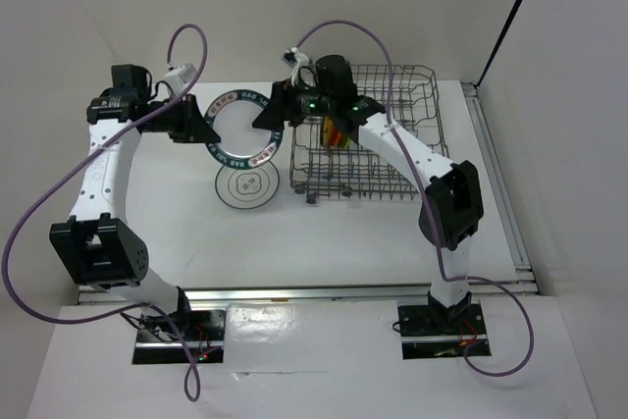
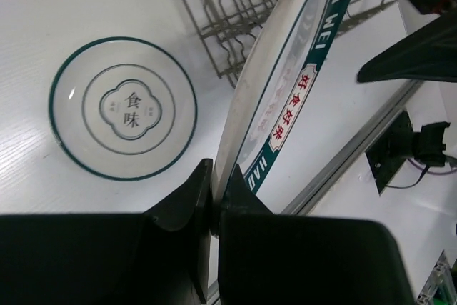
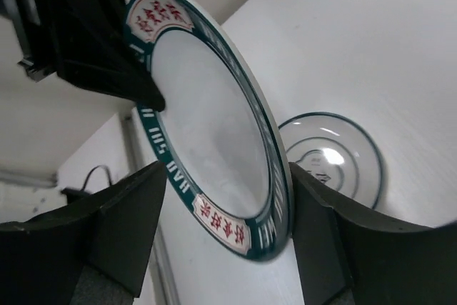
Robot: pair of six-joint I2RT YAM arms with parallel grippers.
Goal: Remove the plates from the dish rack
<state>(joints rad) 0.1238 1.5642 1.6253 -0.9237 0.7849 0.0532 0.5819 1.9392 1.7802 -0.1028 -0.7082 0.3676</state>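
Now the dish rack (image 1: 412,144) holds coloured plates (image 1: 336,132), left hand (image 2: 218,176) pinching the blue-rimmed plate (image 1: 243,130), right hand (image 3: 227,176) spread

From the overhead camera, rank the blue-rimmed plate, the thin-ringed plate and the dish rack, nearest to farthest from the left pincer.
1. The blue-rimmed plate: gripped by its rim in the left pincer, just to its right.
2. The thin-ringed plate: lying flat on the table, below the held plate in this view.
3. The dish rack: farthest, off to the right.
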